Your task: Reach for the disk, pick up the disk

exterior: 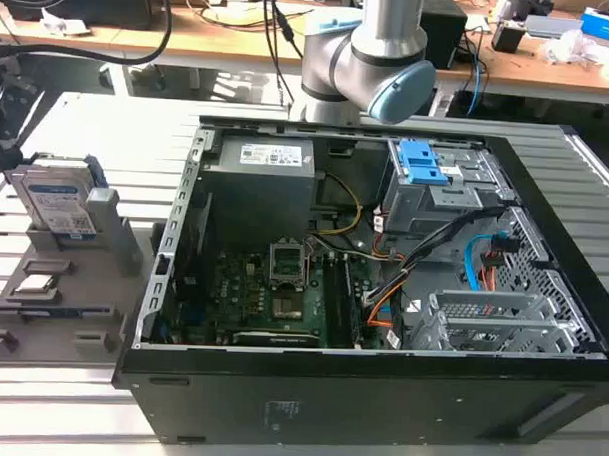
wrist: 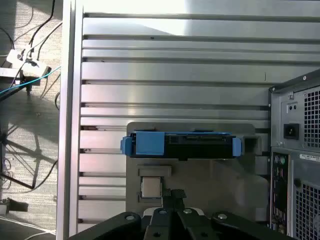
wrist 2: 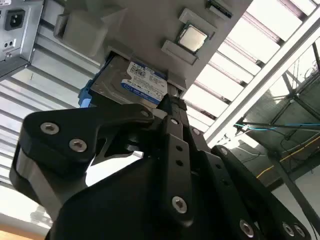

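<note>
Exterior view: the disk stands upright in a grey holder, on the exterior view's left of the open computer case.

Second wrist view: the gripper is near the disk and not holding it. The gripper is clenched.

First wrist view: a chip lies just beside the disk. A skewed approach could strike the chip or jam the disk in its slot.

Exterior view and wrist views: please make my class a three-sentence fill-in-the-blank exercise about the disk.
The disk stands on the exterior view's ____, beside the computer case. The disk's plastic side rails are ____. The holder it stands in is ____ in colour.
Missing words: left; blue; grey.
</note>
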Motion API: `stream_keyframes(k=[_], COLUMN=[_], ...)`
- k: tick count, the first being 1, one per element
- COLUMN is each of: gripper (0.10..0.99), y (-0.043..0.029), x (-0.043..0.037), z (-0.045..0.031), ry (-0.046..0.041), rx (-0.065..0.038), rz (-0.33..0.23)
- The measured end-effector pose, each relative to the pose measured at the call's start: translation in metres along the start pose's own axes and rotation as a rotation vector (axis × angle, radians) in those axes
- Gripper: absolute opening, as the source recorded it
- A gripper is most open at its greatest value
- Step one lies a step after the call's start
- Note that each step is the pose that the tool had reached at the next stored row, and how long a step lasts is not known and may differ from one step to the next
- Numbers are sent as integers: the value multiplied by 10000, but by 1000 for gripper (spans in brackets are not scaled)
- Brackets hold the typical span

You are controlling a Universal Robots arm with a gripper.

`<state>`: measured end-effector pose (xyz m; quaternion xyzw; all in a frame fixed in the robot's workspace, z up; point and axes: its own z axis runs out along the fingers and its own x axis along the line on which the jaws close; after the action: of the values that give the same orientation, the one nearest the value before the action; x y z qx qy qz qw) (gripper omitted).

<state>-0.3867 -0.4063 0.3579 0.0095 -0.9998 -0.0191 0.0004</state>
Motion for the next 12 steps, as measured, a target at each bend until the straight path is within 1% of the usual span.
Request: stream_keyframes(k=[1, 2, 5, 7, 12], gripper=[106, 106, 106, 106, 106], y=[0, 0, 0, 0, 0], x=[0, 0, 0, 0, 0], z=[0, 0, 0, 0, 0], ry=[4, 12, 28, 35, 94], rx=[1, 1, 0, 1, 2], rz=[-81, -305, -725, -919, -2461])
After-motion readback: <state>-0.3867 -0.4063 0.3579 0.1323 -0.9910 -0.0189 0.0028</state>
